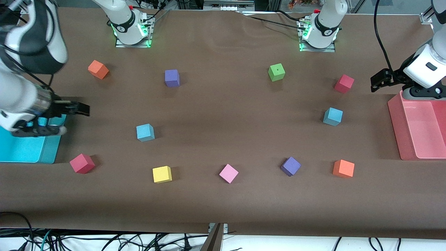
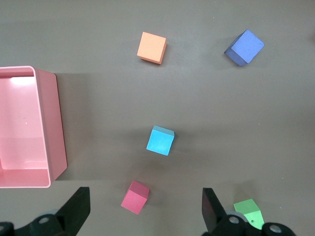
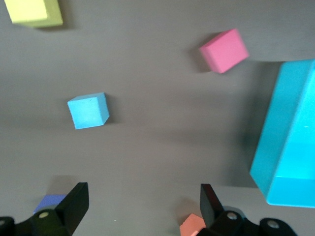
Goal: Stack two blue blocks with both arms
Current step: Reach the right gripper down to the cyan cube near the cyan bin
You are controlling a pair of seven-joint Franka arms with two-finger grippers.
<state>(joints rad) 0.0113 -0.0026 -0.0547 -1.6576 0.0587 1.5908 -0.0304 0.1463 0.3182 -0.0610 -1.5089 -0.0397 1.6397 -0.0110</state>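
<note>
Two blue blocks lie apart on the brown table. One blue block (image 1: 145, 132) (image 3: 88, 110) is toward the right arm's end, the other blue block (image 1: 332, 116) (image 2: 160, 140) toward the left arm's end. My right gripper (image 1: 84, 109) (image 3: 142, 196) hangs open and empty over the table beside the cyan bin. My left gripper (image 1: 375, 82) (image 2: 143, 202) is up by the pink bin, open with nothing held; in the left wrist view a red cube (image 2: 135, 197) lies on the table below the gap between its fingers.
A cyan bin (image 1: 48, 150) stands at the right arm's end and a pink bin (image 1: 396, 118) at the left arm's end. Several other cubes lie scattered: orange (image 1: 98, 69), purple (image 1: 172, 78), green (image 1: 276, 72), red (image 1: 344, 83), yellow (image 1: 162, 174), pink (image 1: 228, 173).
</note>
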